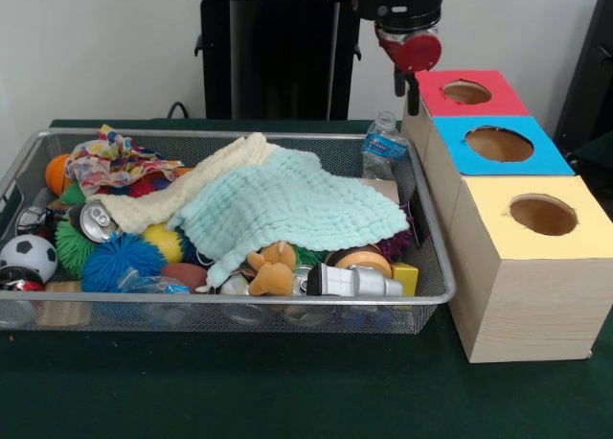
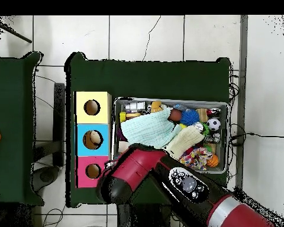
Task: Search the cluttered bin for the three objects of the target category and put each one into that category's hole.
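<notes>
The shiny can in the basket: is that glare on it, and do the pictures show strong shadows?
Front view: the can top shows a bright glint; the bin casts only a soft shadow on the green table. Overhead view: lighting is even, and the arm hides the bin's near edge.

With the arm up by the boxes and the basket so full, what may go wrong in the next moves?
1. The mint cloth and the cream cloth cover much of the bin, so wanted objects may stay hidden under them.
2. The gripper hangs beside the red box; a careless move down might hit its edge.
3. The water bottle stands against the bin's wall near the arm's likely path and might be knocked over.
</notes>
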### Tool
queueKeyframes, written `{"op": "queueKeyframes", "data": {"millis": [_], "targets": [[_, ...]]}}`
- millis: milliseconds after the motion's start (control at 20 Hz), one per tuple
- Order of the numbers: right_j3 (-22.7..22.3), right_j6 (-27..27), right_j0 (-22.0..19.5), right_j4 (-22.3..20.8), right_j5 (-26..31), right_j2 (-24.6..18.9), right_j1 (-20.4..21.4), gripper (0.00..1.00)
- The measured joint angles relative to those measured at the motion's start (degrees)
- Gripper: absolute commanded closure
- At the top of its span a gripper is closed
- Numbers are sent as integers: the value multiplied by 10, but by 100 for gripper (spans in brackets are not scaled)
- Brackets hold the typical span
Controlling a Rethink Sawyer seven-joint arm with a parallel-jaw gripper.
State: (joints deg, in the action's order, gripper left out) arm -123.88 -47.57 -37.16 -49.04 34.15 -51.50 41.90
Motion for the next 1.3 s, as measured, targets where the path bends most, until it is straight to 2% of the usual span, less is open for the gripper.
{"op": "queueKeyframes", "data": {"millis": [850,1000,1300], "targets": [[-4,0,6,3,0,-4,12,0],[-5,0,6,19,5,-5,20,0],[-4,0,10,84,22,-17,52,0]]}}
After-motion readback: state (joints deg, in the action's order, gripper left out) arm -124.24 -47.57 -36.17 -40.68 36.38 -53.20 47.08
